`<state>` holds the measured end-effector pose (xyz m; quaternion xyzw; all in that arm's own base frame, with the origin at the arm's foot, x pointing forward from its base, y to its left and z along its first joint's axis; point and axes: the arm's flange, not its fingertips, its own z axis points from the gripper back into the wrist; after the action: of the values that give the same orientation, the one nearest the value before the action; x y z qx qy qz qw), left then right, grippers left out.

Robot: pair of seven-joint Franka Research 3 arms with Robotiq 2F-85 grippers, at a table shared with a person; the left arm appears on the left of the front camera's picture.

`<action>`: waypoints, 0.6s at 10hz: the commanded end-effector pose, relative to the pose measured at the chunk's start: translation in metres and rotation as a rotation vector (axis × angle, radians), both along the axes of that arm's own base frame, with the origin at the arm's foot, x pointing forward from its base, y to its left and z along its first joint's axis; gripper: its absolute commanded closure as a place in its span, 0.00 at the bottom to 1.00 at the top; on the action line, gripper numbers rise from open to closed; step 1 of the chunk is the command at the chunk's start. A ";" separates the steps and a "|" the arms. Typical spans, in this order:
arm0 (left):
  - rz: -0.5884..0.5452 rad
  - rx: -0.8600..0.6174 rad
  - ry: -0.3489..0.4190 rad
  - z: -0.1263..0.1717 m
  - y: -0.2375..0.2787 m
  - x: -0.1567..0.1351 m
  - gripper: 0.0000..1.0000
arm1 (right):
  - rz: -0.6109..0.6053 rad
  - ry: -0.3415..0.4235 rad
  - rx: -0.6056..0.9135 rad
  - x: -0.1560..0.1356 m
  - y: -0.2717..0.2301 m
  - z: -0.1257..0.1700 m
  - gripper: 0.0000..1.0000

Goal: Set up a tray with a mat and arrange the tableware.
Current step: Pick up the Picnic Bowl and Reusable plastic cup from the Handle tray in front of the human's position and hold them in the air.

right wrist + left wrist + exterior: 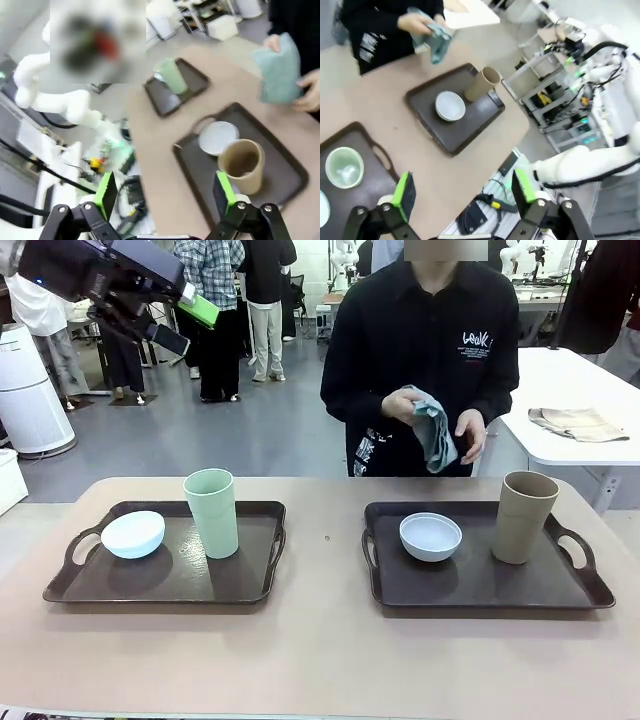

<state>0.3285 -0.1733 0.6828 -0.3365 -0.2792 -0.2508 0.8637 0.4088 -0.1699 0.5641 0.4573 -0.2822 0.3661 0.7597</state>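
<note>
Two dark brown trays lie on the tan table. The left tray [80, 585] carries a pale blue bowl [133, 534] and a pale green cup [212, 512]. On the right tray [560, 590] stand a white-grey bowl [431, 536] and a tan-brown cup [524, 517]. At the far side a person holds a folded grey-blue mat [432, 425] in both hands, above the table. My left gripper [185, 325] hangs open high over the far left. In its wrist view the left gripper [462, 187] is empty, high up and nearer the left tray. My right gripper [165, 192] is open and empty off to the side of the right tray, pointing towards the tan-brown cup [242, 165].
A white side table [570, 380] with a beige cloth [578, 423] stands at the back right. A white cylinder [25, 390] stands on the floor at the far left. Bare tabletop runs between the trays and along the near edge.
</note>
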 end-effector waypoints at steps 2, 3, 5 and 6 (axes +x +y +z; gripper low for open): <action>0.141 0.168 -0.023 0.036 -0.110 0.004 0.00 | 0.233 -0.171 -0.229 0.024 -0.002 -0.056 0.00; 0.190 0.197 -0.030 0.054 -0.146 0.002 0.00 | 0.268 -0.215 -0.223 0.018 -0.010 -0.055 0.00; 0.098 0.123 -0.061 0.031 -0.119 -0.016 0.00 | 0.356 -0.099 -0.080 0.013 -0.013 -0.046 0.00; 0.098 0.123 -0.061 0.031 -0.119 -0.016 0.00 | 0.267 -0.194 -0.229 0.022 -0.004 -0.063 0.00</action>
<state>0.3170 -0.3286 0.7249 -0.2395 -0.3111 -0.2145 0.8943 0.4228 -0.1750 0.5047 0.3941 -0.2397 0.5401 0.7039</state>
